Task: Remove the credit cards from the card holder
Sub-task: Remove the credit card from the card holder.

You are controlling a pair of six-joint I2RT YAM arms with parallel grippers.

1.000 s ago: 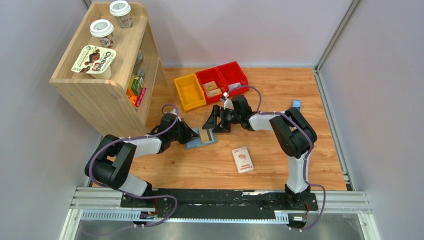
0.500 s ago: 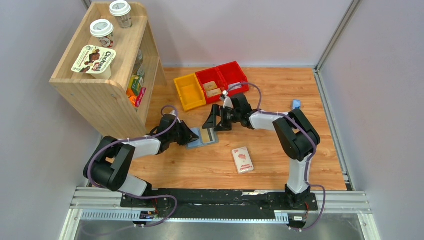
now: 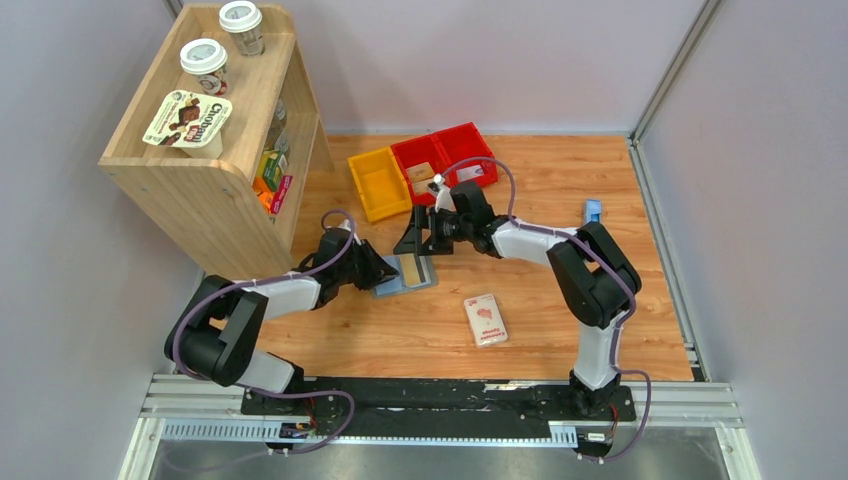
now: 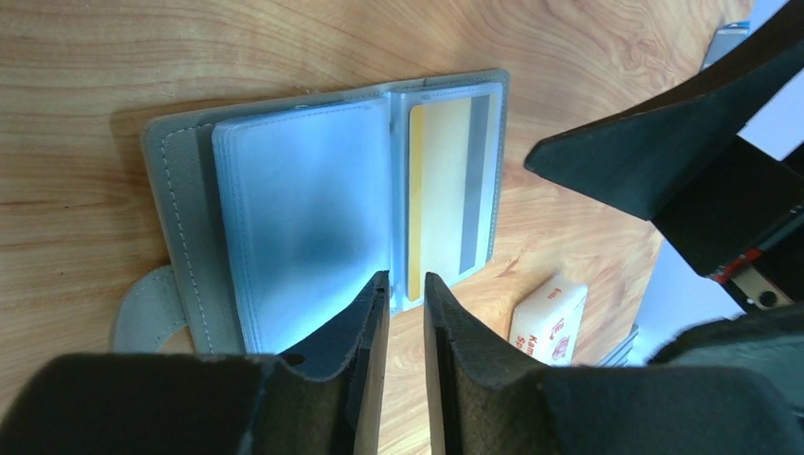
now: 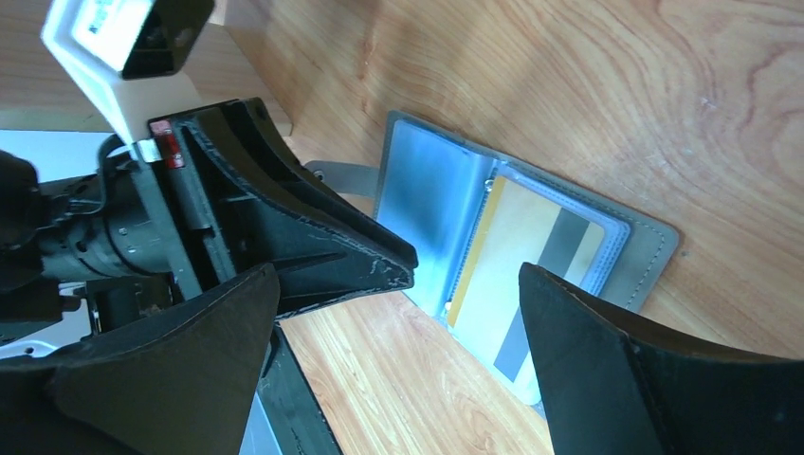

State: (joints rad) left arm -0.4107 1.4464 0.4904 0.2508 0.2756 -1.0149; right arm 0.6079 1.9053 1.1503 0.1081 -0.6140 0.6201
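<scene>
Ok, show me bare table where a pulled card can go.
Largest free patch: bare wood bordered by the card holder, the white-and-pink packet and the front rail. A second lies between the red bins and the small blue object. Crowded: at the card holder, with the left end effector and right end effector at it and the yellow bin close behind.

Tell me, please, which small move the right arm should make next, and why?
Probably lower the open right gripper toward the tan card: it sits in a sleeve of the open card holder, and the left gripper is at the fold, perhaps steadying it.
</scene>
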